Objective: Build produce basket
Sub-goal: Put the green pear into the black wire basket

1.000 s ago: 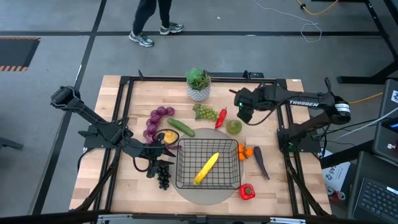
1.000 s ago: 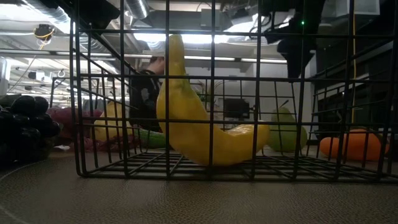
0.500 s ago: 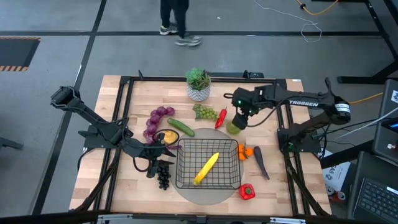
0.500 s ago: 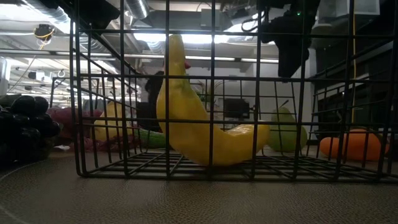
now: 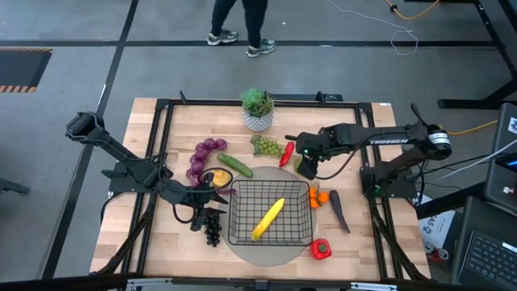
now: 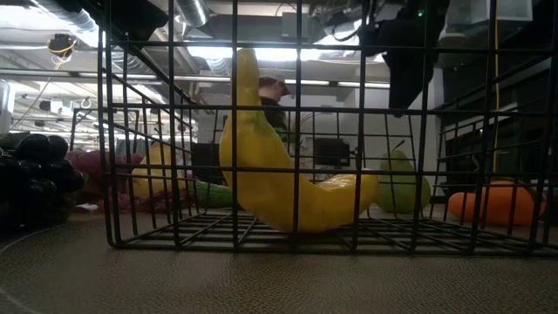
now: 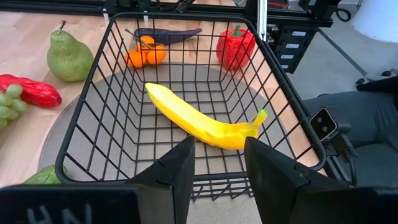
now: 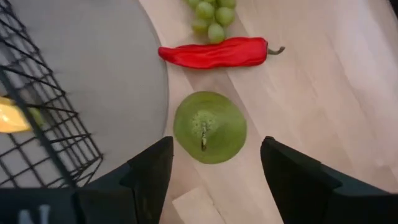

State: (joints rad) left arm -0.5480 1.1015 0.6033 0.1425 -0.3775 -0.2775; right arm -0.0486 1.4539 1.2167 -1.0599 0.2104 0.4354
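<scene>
I see the basket (image 5: 271, 213), square black wire grid with low sides, upright just ahead of my left claw (image 7: 217, 163), fingers spread; one yellow banana (image 5: 268, 218) lies diagonally inside it; the green pear (image 8: 209, 127) stands upright, stem up, directly below my right claw (image 8: 211, 171), between its open fingers but untouched; the long red pepper (image 8: 214, 53) lies flat just beyond the pear, green grapes (image 8: 211, 15) beside it; black grapes (image 5: 212, 227) sit beside my left claw.

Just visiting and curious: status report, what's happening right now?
Right gripper open, above the green pear. Left gripper open, waiting at the basket edge. Only the banana inside. Nothing blocking.
</scene>
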